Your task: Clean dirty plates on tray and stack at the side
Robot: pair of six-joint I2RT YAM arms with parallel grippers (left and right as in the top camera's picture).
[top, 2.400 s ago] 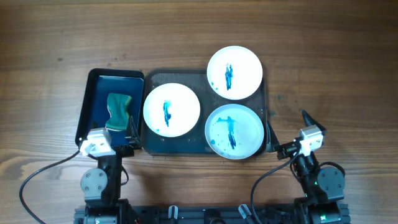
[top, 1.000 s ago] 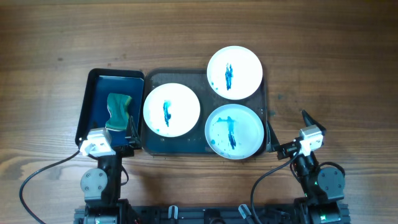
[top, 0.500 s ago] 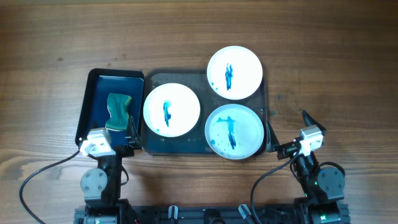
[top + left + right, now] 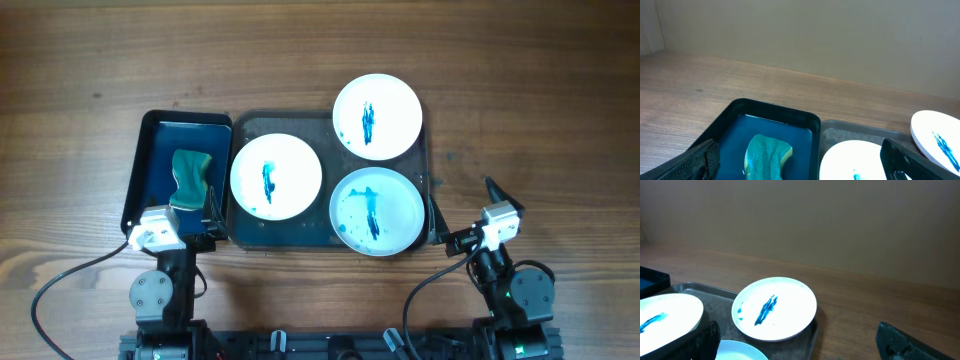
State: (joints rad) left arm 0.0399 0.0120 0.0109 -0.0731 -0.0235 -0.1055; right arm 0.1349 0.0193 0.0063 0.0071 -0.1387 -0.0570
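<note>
White round plates (image 4: pixel 276 176), blue-streaked, rest on a dark rectangular tray (image 4: pixel 272 122).

Stuff you can't properly see here: from above, the tray (image 4: pixel 280 122) floor is mostly buried under the left plate (image 4: pixel 275 176), upper right plate (image 4: pixel 377 116) and lower right plate (image 4: pixel 375 210). The small tray (image 4: pixel 160 150) has its lower edge under the left arm (image 4: pixel 163 262).

Left wrist view: the sponge (image 4: pixel 767 156), small tray and left plate are all chopped by the bottom edge. Another plate (image 4: pixel 937 140) is cut by the right edge, can't tell which one. The left gripper (image 4: pixel 800 165) is just two dark finger ends in the bottom corners.

Right wrist view: same deal for the right gripper (image 4: pixel 800 345). The lower right plate is only a sliver at the bottom, and the left plate is cut at the left edge.
</note>
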